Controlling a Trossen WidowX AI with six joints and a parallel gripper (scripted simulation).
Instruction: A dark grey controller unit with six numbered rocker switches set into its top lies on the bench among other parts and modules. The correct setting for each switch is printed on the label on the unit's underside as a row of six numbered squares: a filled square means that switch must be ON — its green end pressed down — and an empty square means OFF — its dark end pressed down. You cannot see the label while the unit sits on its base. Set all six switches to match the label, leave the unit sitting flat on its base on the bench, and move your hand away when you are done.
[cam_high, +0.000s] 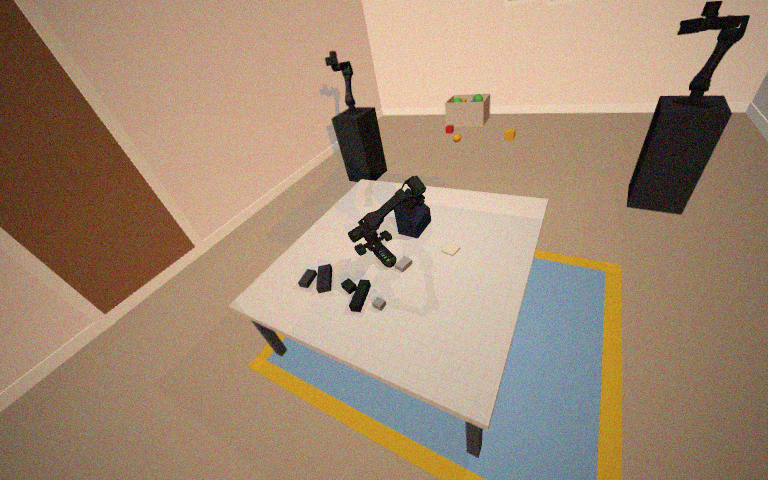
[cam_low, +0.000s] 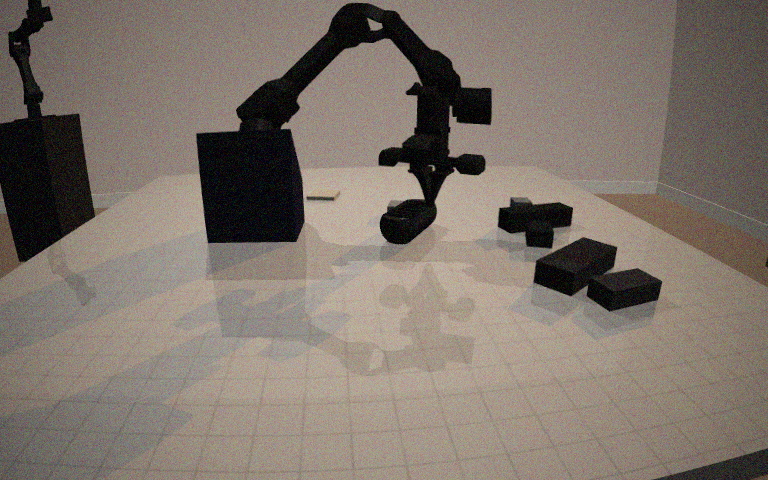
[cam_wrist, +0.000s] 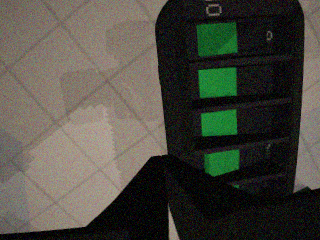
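Observation:
The dark grey controller unit (cam_high: 389, 260) (cam_low: 396, 227) (cam_wrist: 176, 75) sits on its base on the bench (cam_high: 453, 339) (cam_low: 396, 418). The wrist view shows four green switch ends and a sliver of a fifth, with "ON" lettering partly cut off beyond them. The nearer switches are hidden by the fingers, and the underside label is out of sight. My gripper (cam_low: 430, 202) (cam_wrist: 161, 165) is shut and empty, pointing down. Its tips are at the unit's top, near one end in the exterior view; whether they touch a switch I cannot tell.
A grey block (cam_high: 403, 263) (cam_low: 394, 203) lies close beside the unit. Several dark modules, including a long one (cam_high: 359, 295) (cam_low: 535, 217) and a thick one (cam_high: 324, 277) (cam_low: 576, 264), lie farther off. A thin beige tile (cam_high: 450, 249) (cam_low: 322, 195) lies near the arm's dark pedestal (cam_high: 413, 219) (cam_low: 249, 186).

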